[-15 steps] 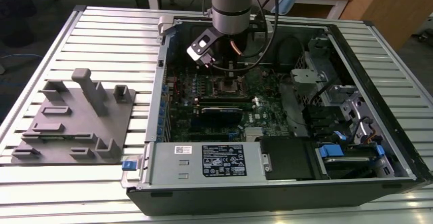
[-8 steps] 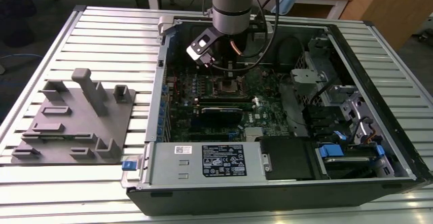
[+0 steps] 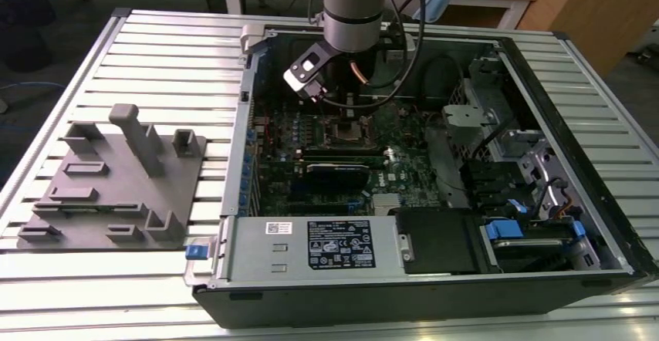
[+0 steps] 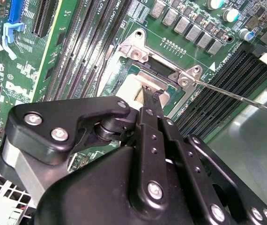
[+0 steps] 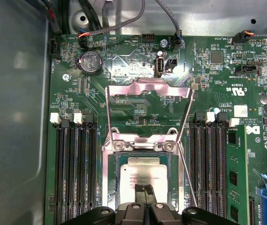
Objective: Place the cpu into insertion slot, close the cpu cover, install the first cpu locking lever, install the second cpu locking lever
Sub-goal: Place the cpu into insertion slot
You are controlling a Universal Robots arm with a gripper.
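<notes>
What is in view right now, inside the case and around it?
cpu: one, silver-grey, lying in the insertion slot.
insertion slot: one, silver-rimmed, on the motherboard.
cpu cover: one, silver, standing open off the slot.
locking levers: two seen, thin silver rods, sticking out unlatched.
motherboard: one, green, inside the case.
memory slots: several, black, on both sides of the insertion slot.
case: one, black, open on the table.
power supply: one, silver, at the case's near edge.
fixture tray: one, grey, at the exterior view's left of the case.
table: one, silver, slatted.
arm: one, grey, reaching down into the case.
gripper: one, black, shut, tips just over the cpu.
</notes>
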